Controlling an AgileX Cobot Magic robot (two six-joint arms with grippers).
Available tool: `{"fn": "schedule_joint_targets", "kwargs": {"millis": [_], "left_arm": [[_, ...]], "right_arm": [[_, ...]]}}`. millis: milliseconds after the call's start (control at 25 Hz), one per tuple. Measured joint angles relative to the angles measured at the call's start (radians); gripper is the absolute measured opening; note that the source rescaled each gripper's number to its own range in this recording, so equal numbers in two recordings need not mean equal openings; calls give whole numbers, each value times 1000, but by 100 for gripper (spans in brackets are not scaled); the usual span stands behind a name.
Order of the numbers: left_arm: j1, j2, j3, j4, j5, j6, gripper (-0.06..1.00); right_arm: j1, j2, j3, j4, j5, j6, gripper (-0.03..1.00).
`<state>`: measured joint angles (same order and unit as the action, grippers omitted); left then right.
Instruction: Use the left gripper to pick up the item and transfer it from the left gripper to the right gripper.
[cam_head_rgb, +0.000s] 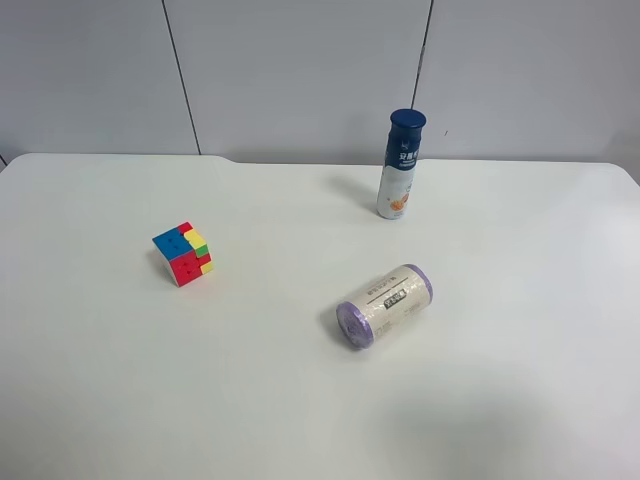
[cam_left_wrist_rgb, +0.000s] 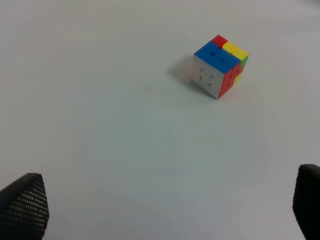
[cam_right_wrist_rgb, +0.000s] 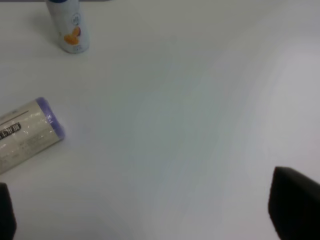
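Left pincer (cam_left_wrist_rgb: 165, 212) gapes wide; cube (cam_left_wrist_rgb: 220, 67) shows blue, red, yellow, white squares.

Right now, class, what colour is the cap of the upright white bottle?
Dark blue cap on the white bottle, clearest in the exterior high view.

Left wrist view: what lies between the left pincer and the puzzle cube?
Nothing: the left wrist view shows only bare white table between the open left pincer and the puzzle cube.
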<state>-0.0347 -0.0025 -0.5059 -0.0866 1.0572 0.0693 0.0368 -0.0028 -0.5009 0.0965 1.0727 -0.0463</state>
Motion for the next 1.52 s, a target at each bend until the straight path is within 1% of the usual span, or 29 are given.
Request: {"fn": "schedule_joint_targets", "kwargs": {"millis": [760,880,960,1040,1160,1240,1360,1440,1520], "left_arm": [[0,0,0,0,1,0,97],[0,44,-10,-5,1,5,97],[0,117,-42,-19,3,43,97],[0,210,-95,-38,3,117,97],[-3,389,-172,-81,1,263,96],[-36,490,-215,-106,-15,334,96],[-126,629,-269,-101,-33,395,96],[-202,728,-299,-73,-51,402,96],[-273,821,-324,-26,-70,402,96]], "right_arm": [[0,0,0,0,0,0,100],[0,0,0,0,0,0,100],[0,0,0,0,0,0,100],[0,0,0,0,0,0,100],[0,0,0,0,0,0,100],[0,0,0,0,0,0,100],[0,0,0,0,0,0,100],[0,0,0,0,0,0,100],[0,0,0,0,0,0,100]]}}
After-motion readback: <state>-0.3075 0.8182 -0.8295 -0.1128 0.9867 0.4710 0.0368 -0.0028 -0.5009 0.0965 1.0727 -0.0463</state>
